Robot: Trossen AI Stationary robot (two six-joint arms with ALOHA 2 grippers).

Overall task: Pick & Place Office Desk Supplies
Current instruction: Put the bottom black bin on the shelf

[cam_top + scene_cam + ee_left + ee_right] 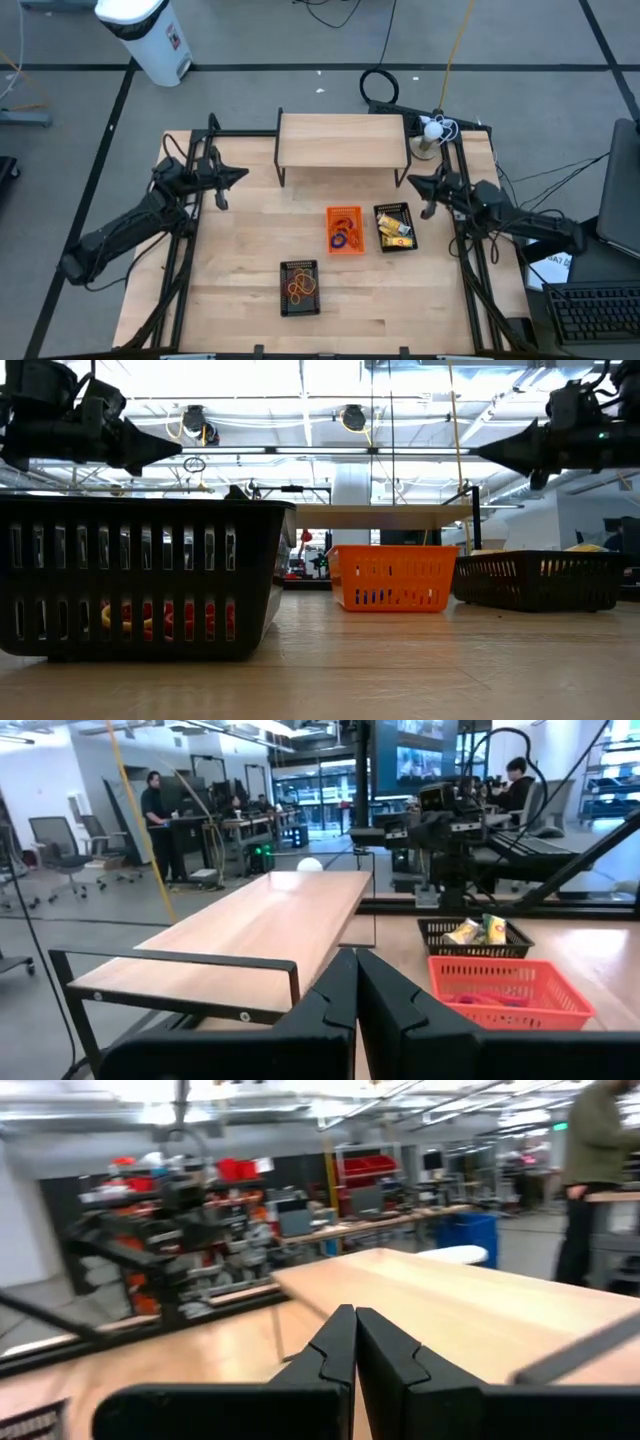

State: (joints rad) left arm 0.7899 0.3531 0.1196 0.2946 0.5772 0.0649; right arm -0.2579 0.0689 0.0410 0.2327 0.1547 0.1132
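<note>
Wooden table (240,260) w/ small raised shelf (342,140) at back edge. Before shelf: orange basket (345,229); black basket (394,228) beside it; second black basket (300,288) nearer front.

Two dark, jointed arms are seen from above, the left arm (130,225) and the right arm (520,225), both matt black throughout. Each is ended by a gripper tapering to a sharp wedge (left gripper (240,174), right gripper (412,181)). Black cables are draped along both.

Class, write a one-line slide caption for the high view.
Three sorting baskets on the table, left gripper and right gripper shut beside the shelf.
</note>
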